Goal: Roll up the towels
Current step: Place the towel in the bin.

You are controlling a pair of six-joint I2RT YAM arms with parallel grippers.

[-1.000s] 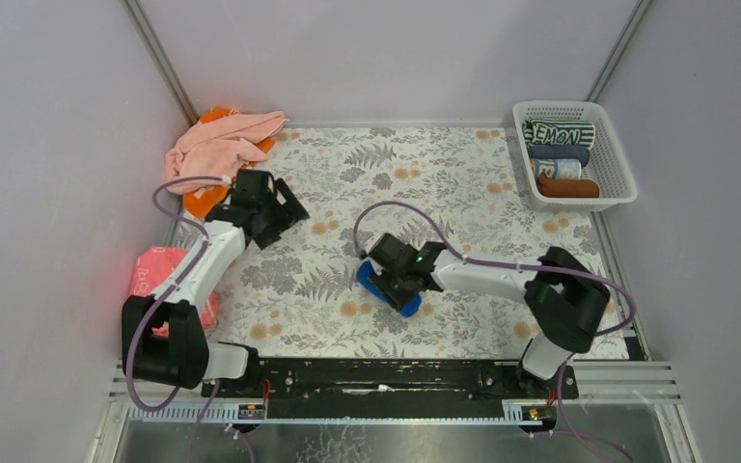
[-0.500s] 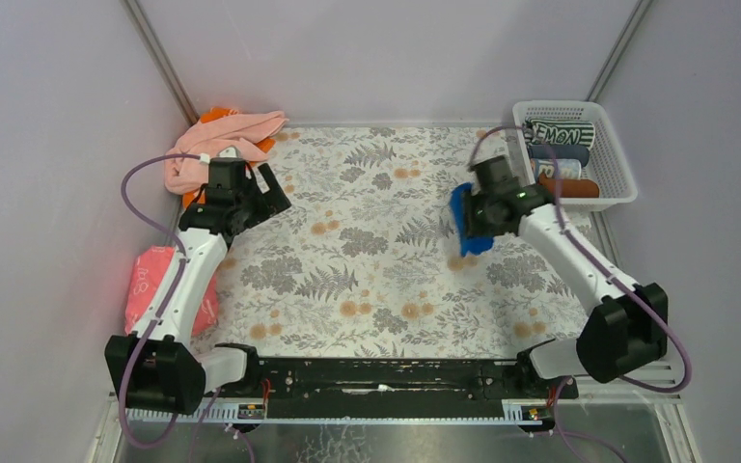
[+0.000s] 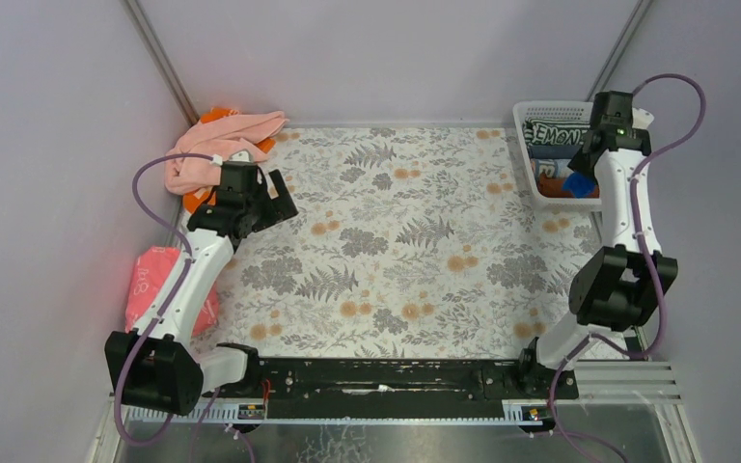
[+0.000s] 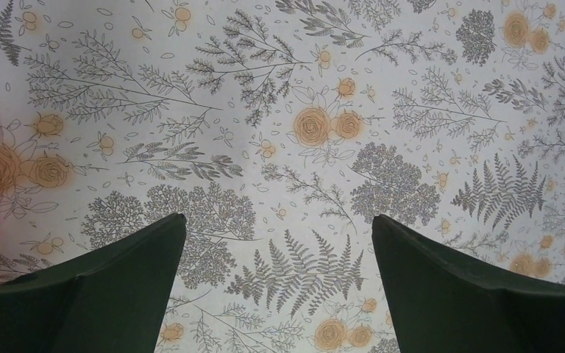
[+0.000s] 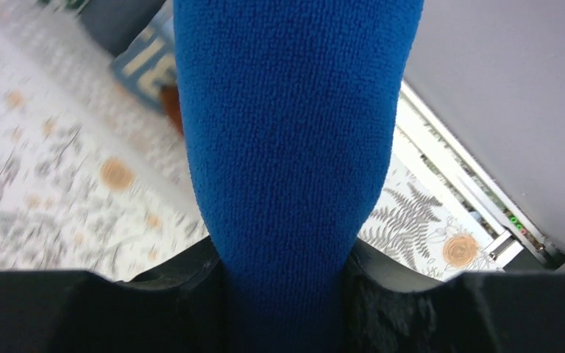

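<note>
The right pincer [image 3: 581, 177] is clenching a rolled blue towel [image 3: 576, 184], which is sticking out ahead of its fingers [image 5: 485, 316] in the wrist view; the basket [image 3: 562, 105] is lying directly beneath it, with other rolls [image 3: 557, 135] sitting inside, just beyond the tips. The left pincer [image 4: 277, 218] is hanging released over the floral cloth [image 4: 382, 110], its jaws standing wide apart and gripping nothing; a pink towel [image 3: 220, 145] is lying heaped just behind it, an orange one [image 3: 214, 115] peeking from under that heap.
</note>
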